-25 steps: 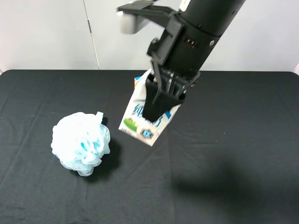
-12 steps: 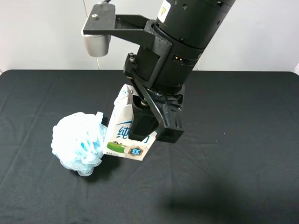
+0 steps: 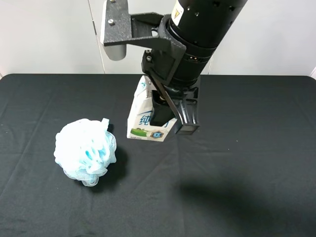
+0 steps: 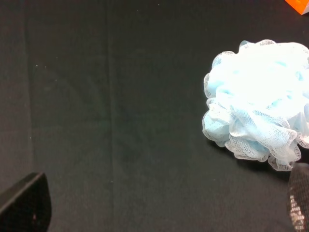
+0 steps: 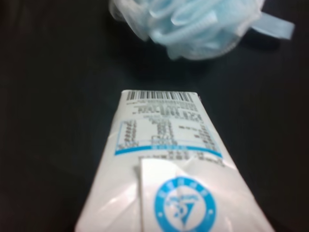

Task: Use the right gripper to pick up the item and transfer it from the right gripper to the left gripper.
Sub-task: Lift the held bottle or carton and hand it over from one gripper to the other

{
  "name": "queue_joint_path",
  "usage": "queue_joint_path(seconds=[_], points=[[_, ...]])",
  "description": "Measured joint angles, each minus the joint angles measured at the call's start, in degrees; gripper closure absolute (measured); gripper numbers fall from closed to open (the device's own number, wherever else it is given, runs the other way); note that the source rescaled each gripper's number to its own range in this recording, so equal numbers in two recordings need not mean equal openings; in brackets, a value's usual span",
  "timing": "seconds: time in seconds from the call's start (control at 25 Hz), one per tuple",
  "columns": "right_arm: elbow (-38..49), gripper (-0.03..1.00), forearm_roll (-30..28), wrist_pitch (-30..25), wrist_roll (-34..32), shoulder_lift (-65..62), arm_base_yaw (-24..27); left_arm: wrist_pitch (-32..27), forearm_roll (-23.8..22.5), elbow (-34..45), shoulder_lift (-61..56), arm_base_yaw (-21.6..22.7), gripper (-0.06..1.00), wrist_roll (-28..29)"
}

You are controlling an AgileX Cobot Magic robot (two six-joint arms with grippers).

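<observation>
My right gripper [image 3: 173,116] is shut on the item, a white drink carton [image 3: 143,121] with blue writing and a green grass picture. It holds the carton in the air over the middle of the black table, bottom end down and slightly tilted. The right wrist view shows the carton [image 5: 164,159] close up, with its barcode and blue round logo. My left gripper [image 4: 161,203] is open and empty: only its two black fingertips [image 4: 24,205] show, far apart, high over the cloth. It is out of the exterior view.
A pale-blue mesh bath pouf [image 3: 85,150] lies on the black tablecloth [image 3: 256,163] left of the carton, and shows in the left wrist view [image 4: 258,96] and right wrist view [image 5: 193,24]. A small orange corner [image 4: 299,4] shows at the edge.
The right arm has turned with the carton. The carton swung left towards the pouf, then back to the middle, and now hangs more upright.
</observation>
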State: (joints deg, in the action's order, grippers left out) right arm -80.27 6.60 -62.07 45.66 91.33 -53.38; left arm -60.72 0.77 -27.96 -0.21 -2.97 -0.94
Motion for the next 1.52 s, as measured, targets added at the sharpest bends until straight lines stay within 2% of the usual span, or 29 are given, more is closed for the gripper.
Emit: queue_joint_path(seconds=[0.32, 0.64, 0.84, 0.96, 1.12, 1.52], points=[[0.0, 0.97, 3.73, -1.72, 1.57, 0.0, 0.0, 0.77, 0.46, -2.07, 1.25, 0.0, -0.01, -1.92], [-0.85, 0.97, 5.11, -1.46, 3.4, 0.0, 0.7, -0.72, 1.71, -6.96, 16.01, 0.0, -0.01, -11.83], [-4.56, 0.97, 10.12, -1.04, 6.35, 0.0, 3.68, 0.27, 2.18, -7.41, 24.89, -0.28, -0.01, -15.29], [-5.91, 0.97, 14.51, -1.1, 8.91, 0.0, 5.42, 2.08, 2.99, -7.41, 28.31, -2.29, -0.01, -17.48], [-6.42, 0.97, 17.58, -1.33, 11.66, 0.0, 6.54, 3.77, 3.13, -8.06, 31.47, -6.14, -0.01, -18.65], [-6.42, 0.97, 24.25, -2.65, 21.92, 0.0, 6.67, 8.54, 3.14, -15.68, 43.44, -19.29, -0.01, -20.65]])
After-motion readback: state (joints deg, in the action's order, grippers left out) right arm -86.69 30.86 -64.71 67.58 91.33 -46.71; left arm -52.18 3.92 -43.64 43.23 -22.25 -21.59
